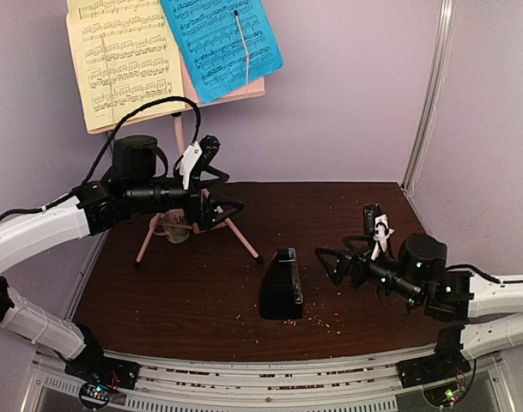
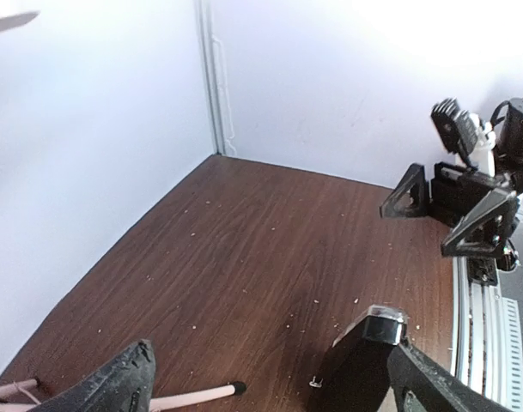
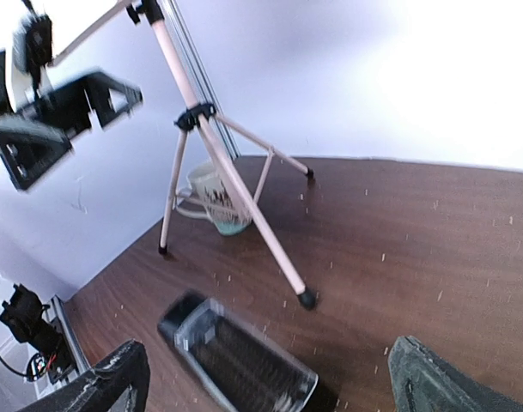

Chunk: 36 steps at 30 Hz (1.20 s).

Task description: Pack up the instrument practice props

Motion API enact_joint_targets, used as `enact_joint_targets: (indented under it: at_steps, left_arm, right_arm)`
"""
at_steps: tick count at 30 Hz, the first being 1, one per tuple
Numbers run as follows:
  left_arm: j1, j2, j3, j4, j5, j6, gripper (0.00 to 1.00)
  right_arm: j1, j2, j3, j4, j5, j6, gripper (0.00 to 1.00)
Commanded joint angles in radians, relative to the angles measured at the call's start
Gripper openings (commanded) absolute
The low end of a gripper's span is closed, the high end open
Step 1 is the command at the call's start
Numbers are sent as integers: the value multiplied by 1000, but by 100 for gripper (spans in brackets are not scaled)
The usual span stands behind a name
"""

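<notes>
Seen from above, the pink music stand (image 1: 180, 129) stands upright on its tripod at the desk's (image 1: 347, 199) far left corner. The yellow pages (image 1: 124, 60) and blue page (image 1: 218, 41) lean on its shelf, apparently not yet packed. The black metronome (image 1: 281, 283) sits near the middle of the near edge, between both arms and likely within reach of either. The left gripper (image 1: 220, 180) hangs just in front of the stand's pole with its jaws spread wide and holding nothing, while the right gripper (image 1: 349, 240) is likewise spread and empty beside the metronome. From the left wrist, only bare desk and one stand leg (image 2: 197, 396) lie between its parted fingers (image 2: 115, 382), with the metronome's top at the right. From the right wrist, the clear-covered metronome sits between wide-set fingers (image 3: 441, 378), untouched, and a beige mug (image 3: 211, 199) rests under the tripod.
</notes>
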Motion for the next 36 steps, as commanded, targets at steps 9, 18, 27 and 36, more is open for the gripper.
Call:
enact_joint_targets:
  at_steps: [9,18,27,36]
  left_arm:
    - [129,-78,-125,148,-32,-121,98]
    - [129,-44,-135,150,-35,-116,98]
    - [128,-16,-132,142,-30,-112,97]
    - [129,12,-123,126,-30,-110,97]
  right_arm:
    - [-275,279,299,-63,-661,-109,100]
    - [-276,441,386,-100,-833,-218,100]
    - [-275,557,426,-142,-872,-309,92]
    - [-252,622,396,-94,-899,-302,72]
